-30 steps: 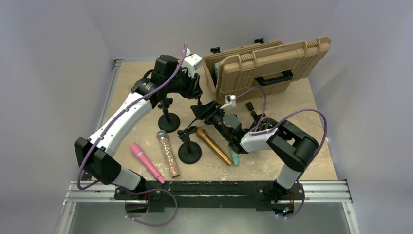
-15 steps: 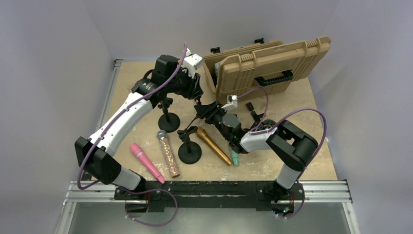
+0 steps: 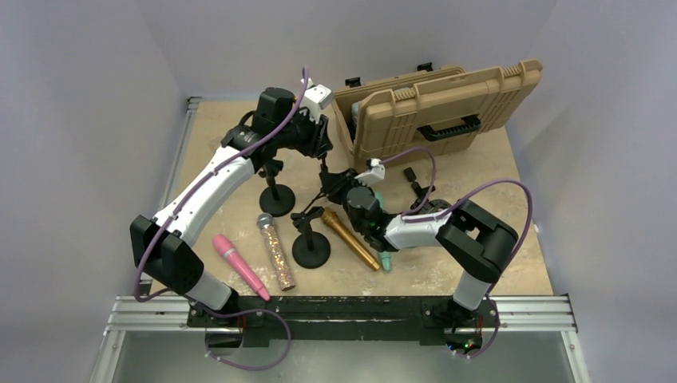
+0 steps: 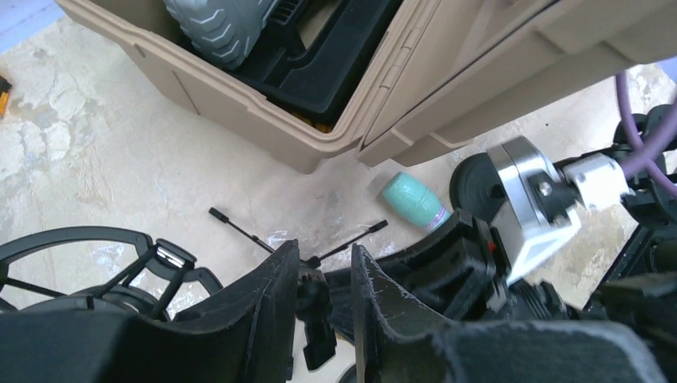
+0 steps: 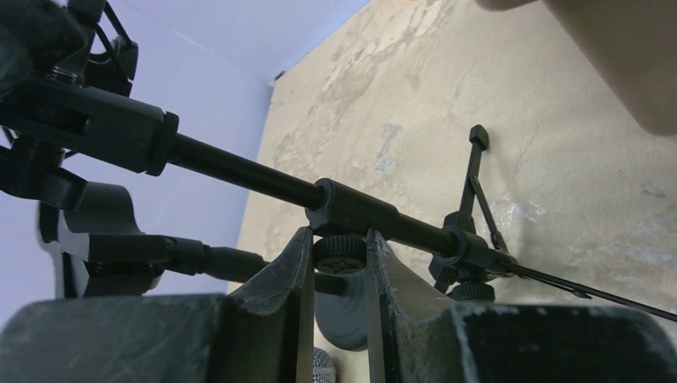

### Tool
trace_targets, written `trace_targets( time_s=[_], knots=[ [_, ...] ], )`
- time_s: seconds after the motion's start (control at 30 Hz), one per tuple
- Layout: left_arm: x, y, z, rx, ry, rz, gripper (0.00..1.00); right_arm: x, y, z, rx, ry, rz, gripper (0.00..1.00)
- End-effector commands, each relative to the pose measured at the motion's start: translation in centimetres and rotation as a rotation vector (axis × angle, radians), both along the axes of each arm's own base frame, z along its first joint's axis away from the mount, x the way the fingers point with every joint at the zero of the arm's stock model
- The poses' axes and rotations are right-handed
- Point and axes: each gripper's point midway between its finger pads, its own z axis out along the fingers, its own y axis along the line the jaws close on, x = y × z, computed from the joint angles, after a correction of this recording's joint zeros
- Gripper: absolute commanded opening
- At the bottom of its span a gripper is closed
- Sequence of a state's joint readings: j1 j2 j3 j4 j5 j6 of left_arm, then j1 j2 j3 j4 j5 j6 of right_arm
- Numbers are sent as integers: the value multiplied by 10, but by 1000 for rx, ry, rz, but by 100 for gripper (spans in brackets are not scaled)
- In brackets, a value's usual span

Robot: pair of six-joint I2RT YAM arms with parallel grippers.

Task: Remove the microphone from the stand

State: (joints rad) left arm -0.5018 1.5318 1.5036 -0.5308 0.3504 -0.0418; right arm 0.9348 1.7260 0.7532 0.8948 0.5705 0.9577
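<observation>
Grip check: pinched stand (image 5: pixel 239 170) knob (image 5: pixel 339 257) in right claw (image 5: pixel 338 239), clamped its far end in left claw (image 4: pixel 323 263); called for steady bracing, then slow, straight pull.

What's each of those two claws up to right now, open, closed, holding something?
Left gripper: closed on a black stand joint.
Right gripper: closed on the stand's knob.
</observation>
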Motion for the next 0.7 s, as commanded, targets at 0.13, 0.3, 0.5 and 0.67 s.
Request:
trace_targets(
  time_s=[0.13,0.3,0.5,0.67],
  knots=[
    [-30,8,-57,65,274,5,28,-1,1,-27,-272,40,-135,0],
    [-35,7,-55,43,292,-7,27,-2,-2,-40,-390,61,-173,0],
    [-39,5,-46,10,284,-18,28,-9,1,-54,-552,87,-235,0],
    [-41,5,-37,-9,271,-14,35,-20,24,2,-355,-19,-45,25]
  ],
)
